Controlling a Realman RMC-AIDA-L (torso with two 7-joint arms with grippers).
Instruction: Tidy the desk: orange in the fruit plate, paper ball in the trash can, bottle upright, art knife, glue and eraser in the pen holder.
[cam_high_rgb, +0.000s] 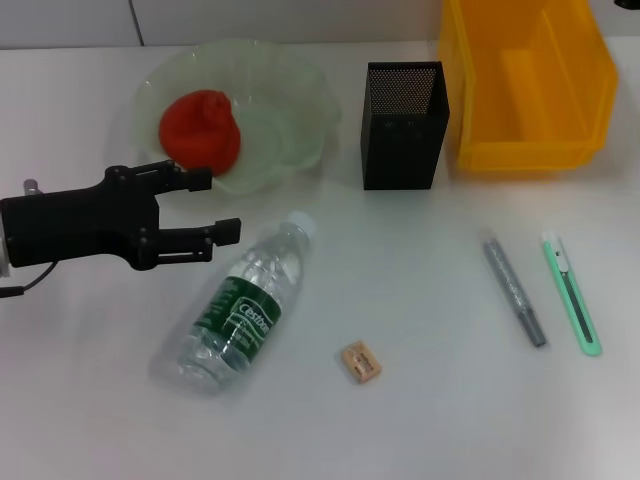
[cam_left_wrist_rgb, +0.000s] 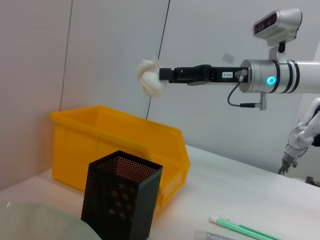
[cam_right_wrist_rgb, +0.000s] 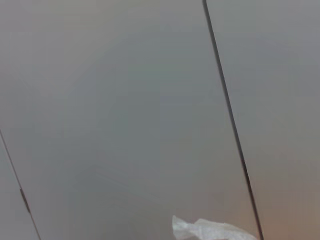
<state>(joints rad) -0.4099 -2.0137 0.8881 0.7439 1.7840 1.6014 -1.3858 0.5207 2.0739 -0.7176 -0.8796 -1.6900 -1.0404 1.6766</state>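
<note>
Resting in the plate (cam_high_rgb: 290, 135): orange (cam_high_rgb: 200, 130). Holder (cam_high_rgb: 403, 125) and can (cam_high_rgb: 525, 150) show nothing inside. Right gripper (cam_left_wrist_rgb: 162, 76) pinches paper ball (cam_left_wrist_rgb: 151, 78) above can; left gripper (cam_high_rgb: 225, 205) fingers spread.

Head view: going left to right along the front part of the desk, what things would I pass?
Left gripper → bottle lying on its side → eraser → grey glue stick → green art knife.
</note>
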